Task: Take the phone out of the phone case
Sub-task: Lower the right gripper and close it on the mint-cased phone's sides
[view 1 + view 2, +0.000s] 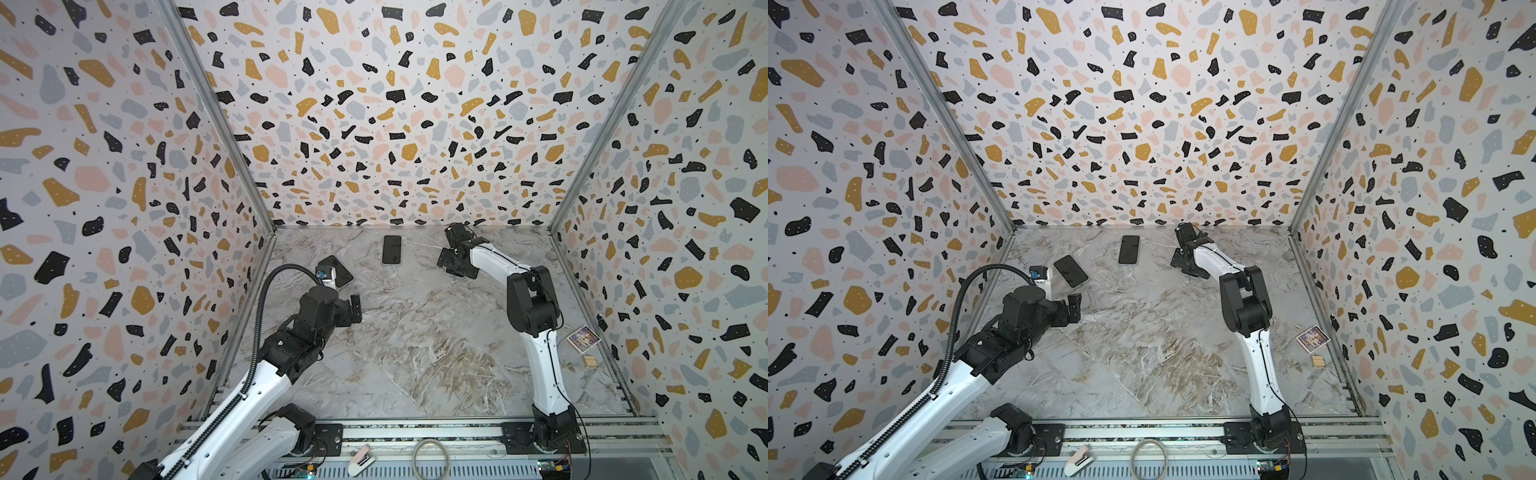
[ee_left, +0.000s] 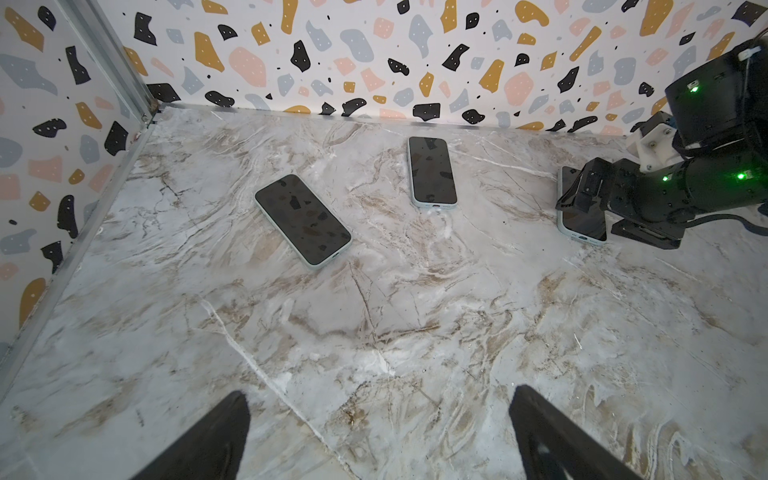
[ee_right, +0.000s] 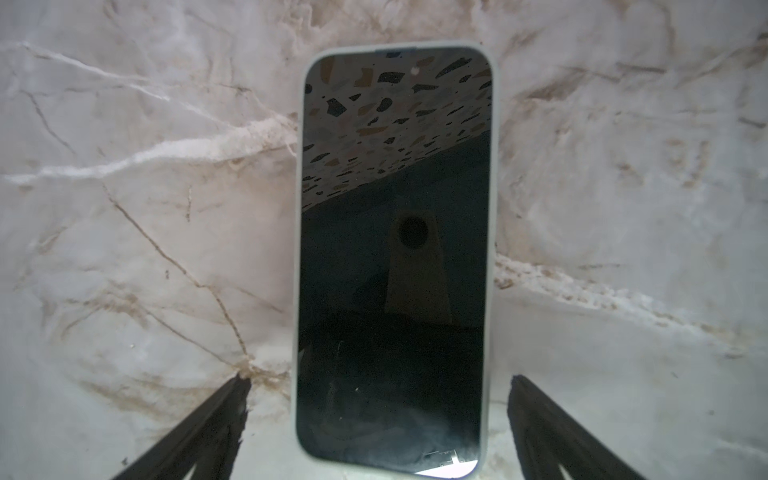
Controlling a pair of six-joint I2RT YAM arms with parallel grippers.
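Note:
Three dark-screened phones in pale mint cases lie face up near the back wall. The right wrist view shows one phone [image 3: 395,257], its case rim [image 3: 491,208] framing the screen, lying between the spread fingers [image 3: 224,415] of my right gripper [image 3: 378,390], untouched. My right gripper [image 1: 455,266] hides this phone in both top views. A second phone [image 1: 392,249] lies at the back middle and a third phone [image 1: 1070,271] lies to the left. My left gripper [image 2: 380,399] hovers open over bare marble, short of the third phone [image 2: 303,219].
Patterned walls close the marble table [image 1: 415,353] on three sides. A picture card [image 1: 584,338] and a small wooden block [image 1: 589,360] lie by the right wall. A cable loop [image 1: 432,459] rests on the front rail.

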